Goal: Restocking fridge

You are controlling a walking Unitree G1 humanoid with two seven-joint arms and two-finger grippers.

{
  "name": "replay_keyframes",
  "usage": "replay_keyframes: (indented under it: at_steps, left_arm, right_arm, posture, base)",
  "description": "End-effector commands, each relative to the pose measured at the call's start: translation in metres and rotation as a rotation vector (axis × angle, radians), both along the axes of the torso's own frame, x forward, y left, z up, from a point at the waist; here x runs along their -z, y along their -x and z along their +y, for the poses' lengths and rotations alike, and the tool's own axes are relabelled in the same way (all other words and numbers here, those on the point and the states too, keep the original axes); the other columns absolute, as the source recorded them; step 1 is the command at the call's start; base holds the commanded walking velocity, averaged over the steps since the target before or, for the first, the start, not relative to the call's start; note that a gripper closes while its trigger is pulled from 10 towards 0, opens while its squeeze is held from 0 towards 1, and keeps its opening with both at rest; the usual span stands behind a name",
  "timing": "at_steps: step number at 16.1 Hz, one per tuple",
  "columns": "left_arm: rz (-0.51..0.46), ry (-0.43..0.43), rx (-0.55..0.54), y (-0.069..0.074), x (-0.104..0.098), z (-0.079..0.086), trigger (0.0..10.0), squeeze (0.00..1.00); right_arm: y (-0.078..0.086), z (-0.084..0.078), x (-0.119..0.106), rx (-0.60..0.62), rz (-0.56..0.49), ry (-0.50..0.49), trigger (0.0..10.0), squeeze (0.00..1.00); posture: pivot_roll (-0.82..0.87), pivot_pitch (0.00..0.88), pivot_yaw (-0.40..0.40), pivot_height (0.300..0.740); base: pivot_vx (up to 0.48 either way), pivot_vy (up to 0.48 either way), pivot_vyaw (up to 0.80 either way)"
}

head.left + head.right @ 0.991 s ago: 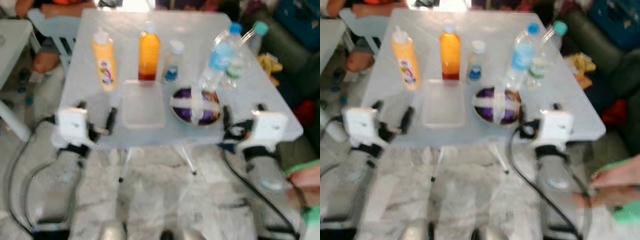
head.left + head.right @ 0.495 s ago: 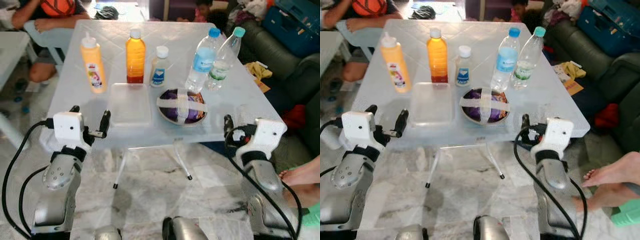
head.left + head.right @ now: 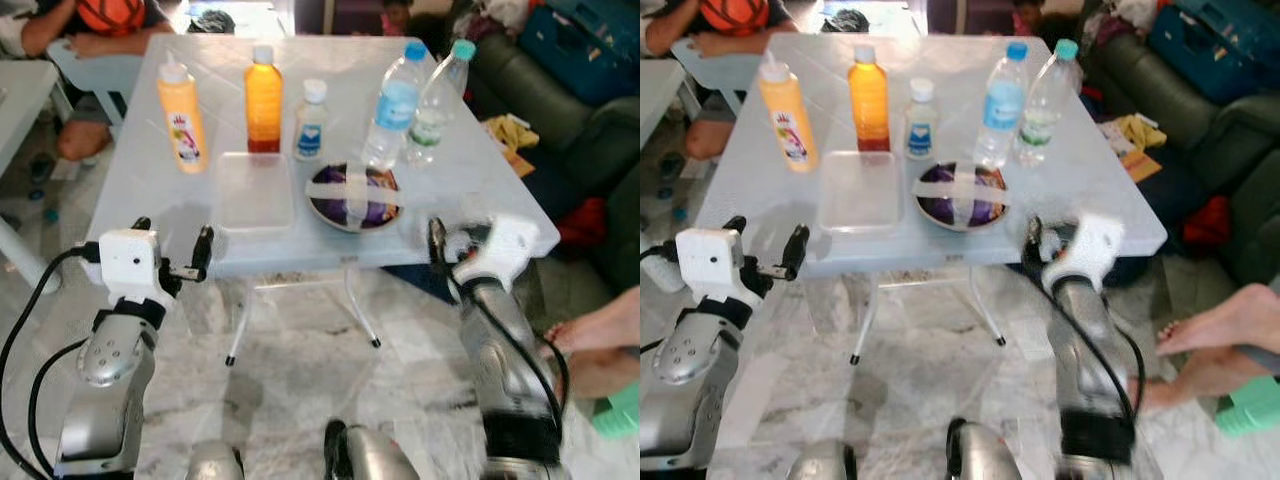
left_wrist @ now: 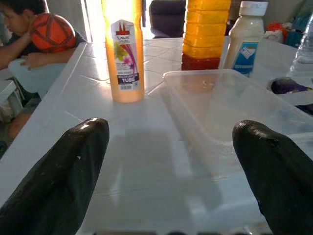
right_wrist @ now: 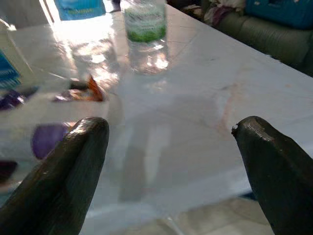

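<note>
White table (image 3: 470,160), items standing or lying on it:
- Yellow squeeze bottle (image 3: 181,115), white cap, printed label; far left of the row.
- Orange juice bottle (image 3: 264,97), white cap; beside it.
- Small white bottle (image 3: 311,120), blue label.
- Two clear water bottles (image 3: 395,105), blue and teal caps; right end of the row, close together.
- Clear lidded box (image 3: 256,189); in front of the juice.
- Purple bowl (image 3: 351,196), taped crosswise; just right of the box.

Left gripper (image 3: 170,252): fingers spread wide, holding nothing, at the near table edge facing the box.
Right gripper (image 5: 171,147): fingers spread wide, holding nothing, at the near right edge.
</note>
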State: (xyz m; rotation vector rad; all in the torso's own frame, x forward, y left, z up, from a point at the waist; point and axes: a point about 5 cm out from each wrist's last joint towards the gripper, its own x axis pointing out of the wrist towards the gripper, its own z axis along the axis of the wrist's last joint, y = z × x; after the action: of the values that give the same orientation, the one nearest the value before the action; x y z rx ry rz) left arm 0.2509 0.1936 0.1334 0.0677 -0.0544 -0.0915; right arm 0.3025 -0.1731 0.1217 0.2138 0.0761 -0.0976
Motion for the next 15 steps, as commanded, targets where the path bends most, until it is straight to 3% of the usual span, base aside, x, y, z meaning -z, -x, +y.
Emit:
replay_keyframes:
  at_steps: [1, 7, 15]
  left_arm:
    - [-0.003, -0.019, 0.005, 0.000, -0.003, -0.001, 10.0, 0.00]
    - [-0.002, -0.033, 0.022, 0.001, -0.005, -0.004, 10.0, 0.00]
    - [0.000, -0.038, 0.045, -0.001, -0.006, -0.009, 10.0, 0.00]
  right_arm:
    - [-0.003, 0.000, 0.002, 0.008, 0.016, -0.017, 10.0, 0.00]
    - [-0.026, 0.022, -0.007, -0.059, 0.004, -0.053, 10.0, 0.00]
    - [-0.040, 0.034, -0.009, -0.124, 0.031, -0.127, 10.0, 0.00]
  posture:
    - [0.02, 0.147, -0.070, 0.740]
    - [0.03, 0.160, -0.062, 0.740]
    - [0.03, 0.167, -0.058, 0.740]
  base:
    - [0.000, 0.000, 0.00]
    - [0.000, 0.000, 0.00]
    - [0.000, 0.000, 0.00]
